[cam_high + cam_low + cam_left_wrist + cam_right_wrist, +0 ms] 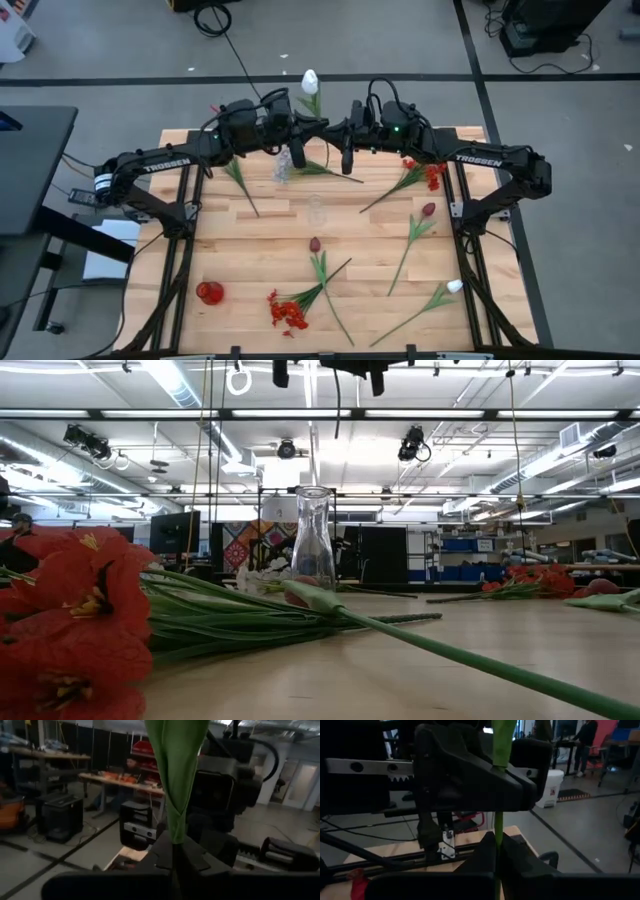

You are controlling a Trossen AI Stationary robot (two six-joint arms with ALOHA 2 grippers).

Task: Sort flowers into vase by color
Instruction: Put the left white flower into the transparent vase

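Both hands are meeting high over the counter's (250, 260) far edge: the left hand (172, 857) and the right hand (497, 851) are each pinching the white tulip's (310, 80) thin stem. It is looking light and bendy, so gripping low on the stem seems safest.

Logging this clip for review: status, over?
Both shut on one white tulip stem: left tool, right tool, at table's far edge. Glass vase empty. Nothing blocking it.
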